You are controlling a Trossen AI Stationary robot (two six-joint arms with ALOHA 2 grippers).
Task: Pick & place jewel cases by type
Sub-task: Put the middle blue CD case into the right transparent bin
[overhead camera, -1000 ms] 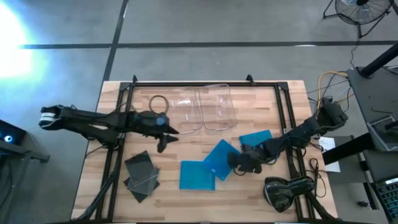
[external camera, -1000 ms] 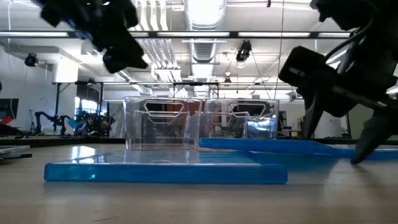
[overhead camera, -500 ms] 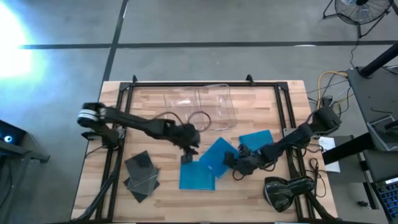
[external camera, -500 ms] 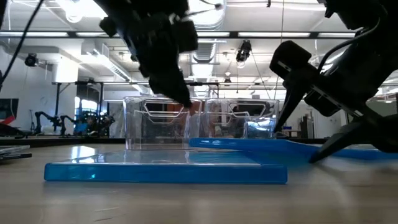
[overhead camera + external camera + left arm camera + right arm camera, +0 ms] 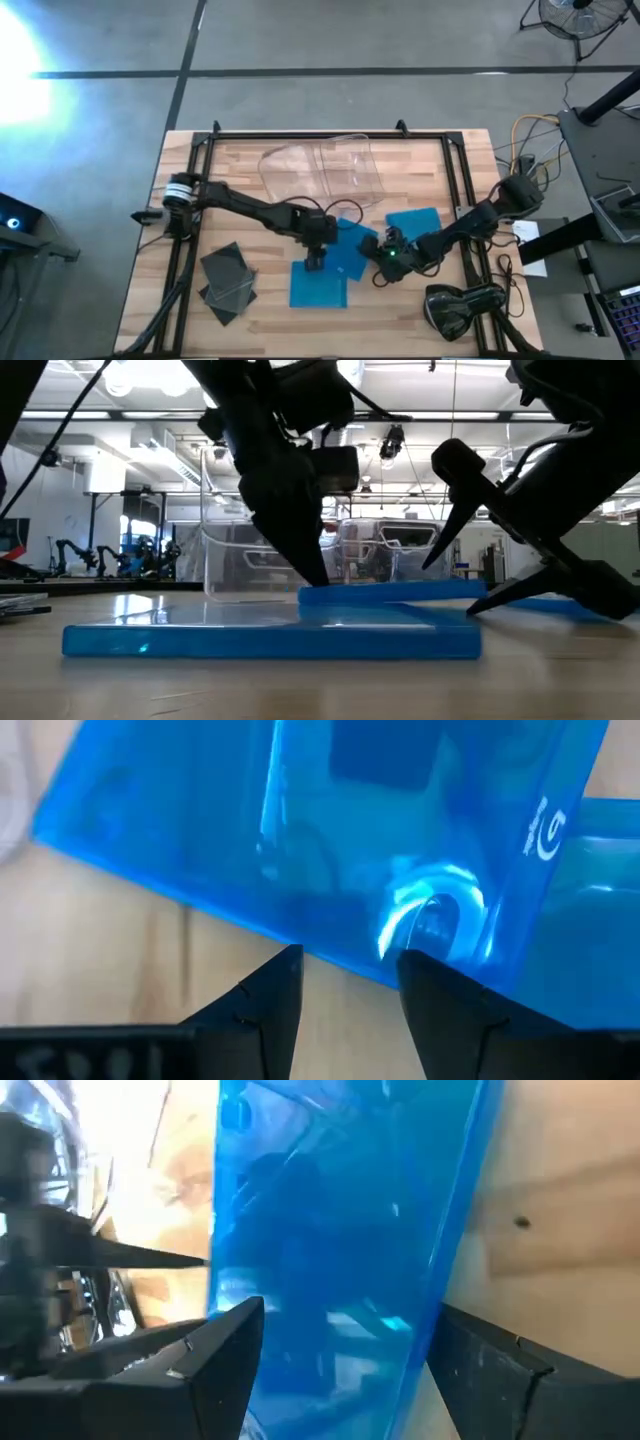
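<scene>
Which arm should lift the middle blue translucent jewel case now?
Right, probably. The right gripper has its open jaws straddling the middle translucent blue jewel case edge; the left gripper is only poised at its opposite edge.

text: none legible | labels: small white logo on a blue case | numbers: none

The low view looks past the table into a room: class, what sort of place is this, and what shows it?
Probably a robotics lab or industrial workshop: exposed ceiling ducts and strip lights overhead, another robot arm on a distant bench, and a floor fan on bare concrete beside the table.
</scene>
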